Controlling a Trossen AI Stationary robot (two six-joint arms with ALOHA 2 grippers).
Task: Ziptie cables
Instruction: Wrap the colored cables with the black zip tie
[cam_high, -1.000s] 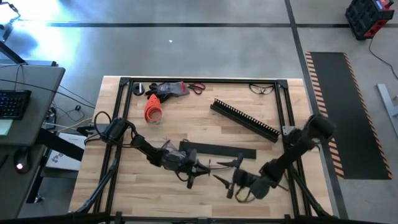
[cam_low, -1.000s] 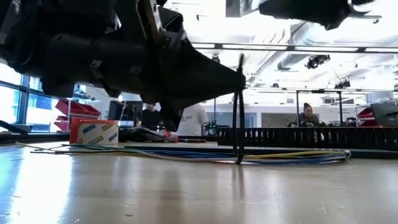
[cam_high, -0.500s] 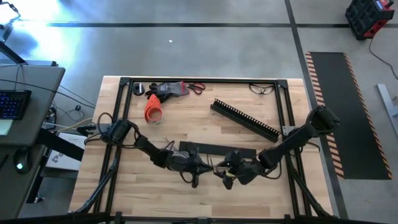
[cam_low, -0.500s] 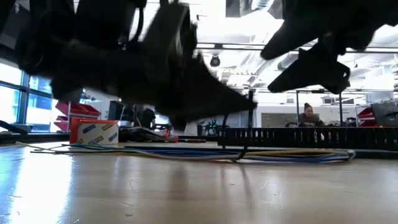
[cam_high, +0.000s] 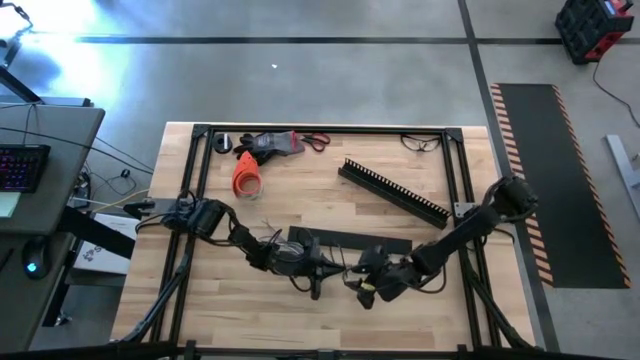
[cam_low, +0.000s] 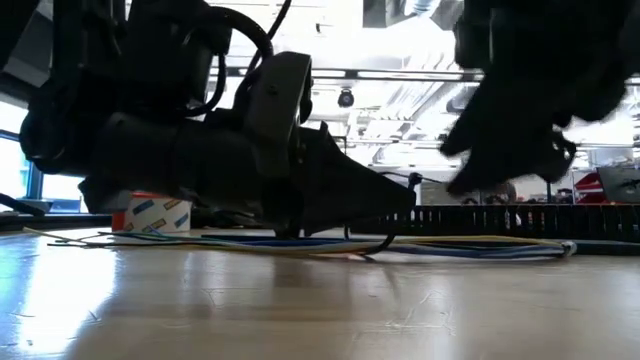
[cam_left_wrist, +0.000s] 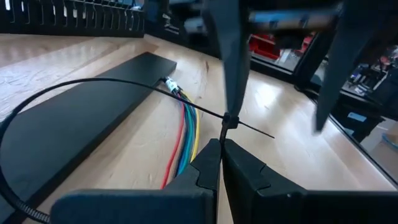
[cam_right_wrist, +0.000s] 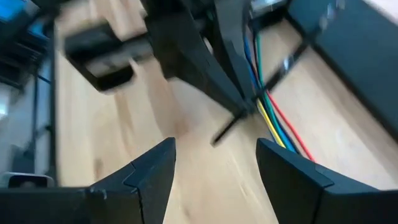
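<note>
Beside the flat black bar (cam_high: 350, 241), the left end effector (cam_left_wrist: 221, 144) pinches a thin black ziptie (cam_left_wrist: 231, 119) looped over the multicoloured thin cables (cam_left_wrist: 185, 134); the right end effector (cam_right_wrist: 214, 155) gapes nearby.

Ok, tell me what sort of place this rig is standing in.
Probably a robotics lab or workshop. A wooden table in a black frame stands on a bare concrete floor with hazard-striped matting beside it, a computer desk sits alongside, and open ceiling ducting runs overhead.

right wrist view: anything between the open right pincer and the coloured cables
One end of the black ziptie sticks out between the open right pincer and the thin red, green, yellow and blue cables, and the shut left pincer sits right at them, holding the ziptie.
</note>
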